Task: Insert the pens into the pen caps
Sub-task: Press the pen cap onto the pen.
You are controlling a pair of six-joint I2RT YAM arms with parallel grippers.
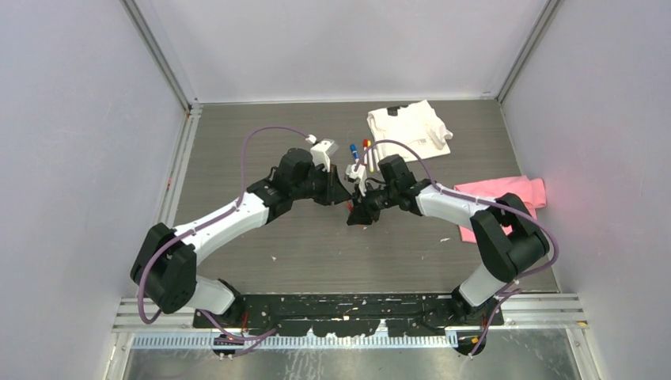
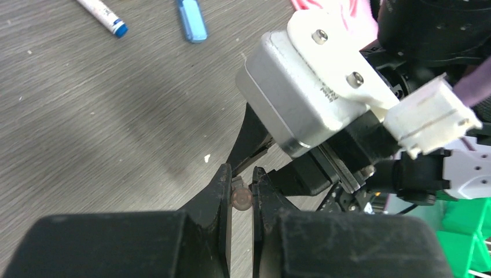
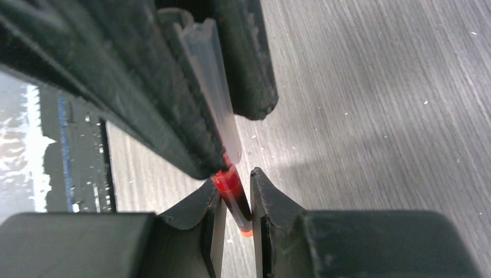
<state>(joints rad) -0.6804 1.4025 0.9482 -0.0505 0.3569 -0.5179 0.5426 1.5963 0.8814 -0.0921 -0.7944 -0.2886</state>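
Though blurred, pale pen [image 3: 212, 87], seemingly red cap [image 3: 232, 191]

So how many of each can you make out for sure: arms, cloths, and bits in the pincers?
Arms: 2, left arm and right arm
Cloths: 2, white cloth and pink cloth
Bits at the pincers: 2, pen gripped in the left pincer, red cap inside the right pincer
Total: 6
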